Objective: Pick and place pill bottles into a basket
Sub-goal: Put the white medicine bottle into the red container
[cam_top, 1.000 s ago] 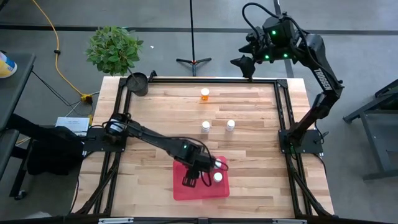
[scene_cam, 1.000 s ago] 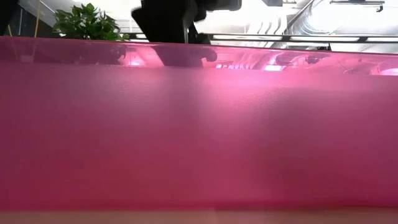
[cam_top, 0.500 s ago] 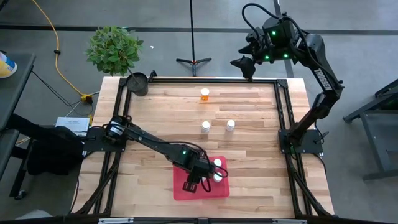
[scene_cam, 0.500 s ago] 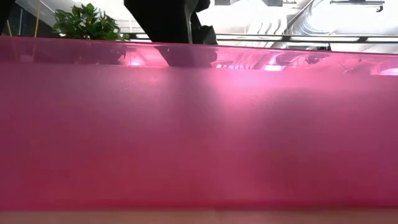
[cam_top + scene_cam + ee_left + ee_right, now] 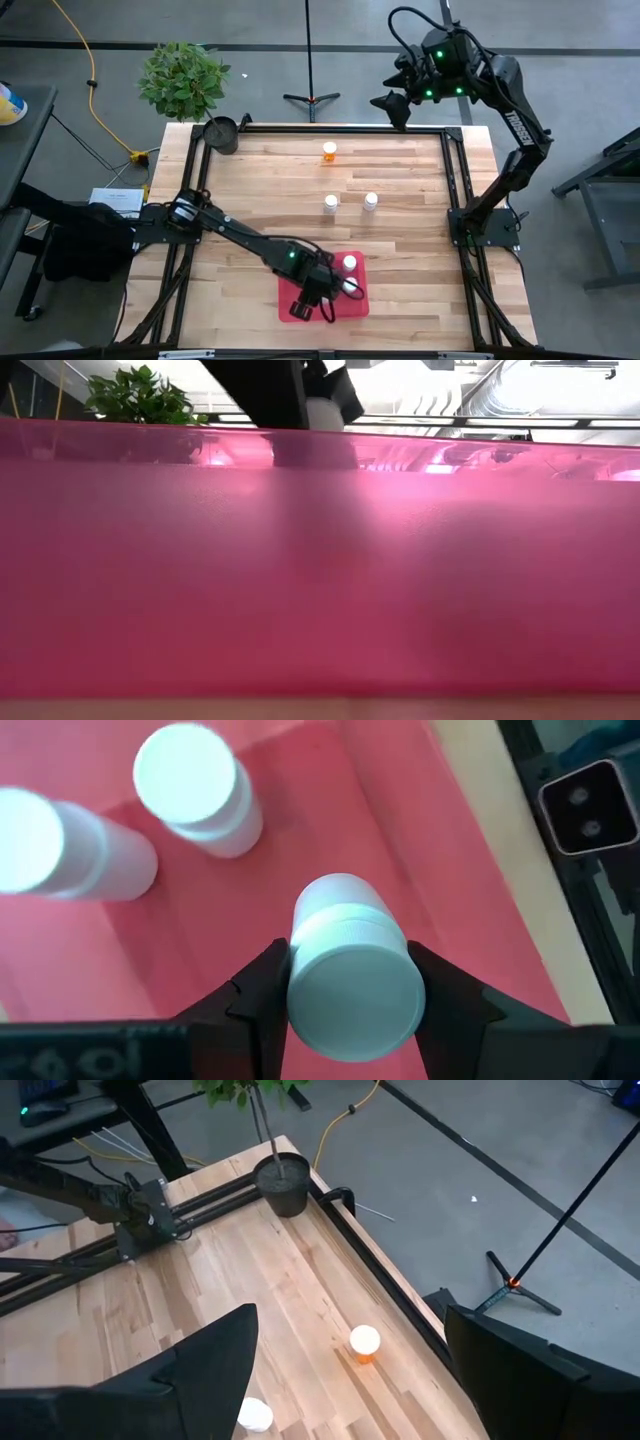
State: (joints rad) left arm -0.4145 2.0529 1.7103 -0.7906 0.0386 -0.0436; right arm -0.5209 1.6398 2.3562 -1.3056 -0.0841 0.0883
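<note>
My left gripper (image 5: 311, 298) is over the red tray (image 5: 290, 312) near the table's near edge, shut on a white pill bottle (image 5: 350, 970). Two other white bottles (image 5: 198, 788) (image 5: 70, 845) stand in the tray; the high view shows them at its right side (image 5: 349, 263) (image 5: 350, 286). Two white bottles (image 5: 331, 203) (image 5: 370, 201) and the orange one (image 5: 329, 151) stand on the table. My right gripper (image 5: 345, 1355) is open, raised beyond the table's far right corner (image 5: 400, 100). My left gripper pinches the white bottle's cap (image 5: 302, 982) between its two fingers (image 5: 262, 988), one on each side. The fingers come from above, pointing down. The bottle is upright over the tray floor; whether its base touches the floor I cannot tell.
A small black pot (image 5: 221, 134) with a green plant stands at the table's far left corner. A black frame rail (image 5: 330, 128) runs along the far edge and both sides. In the low view the tray's near wall (image 5: 320, 580) fills almost the whole picture.
My left gripper has gone toward the table's near edge over the tray, still shut on the white bottle. In the low view the bottle has come into sight above the tray's wall. The other bottles have stayed put.
</note>
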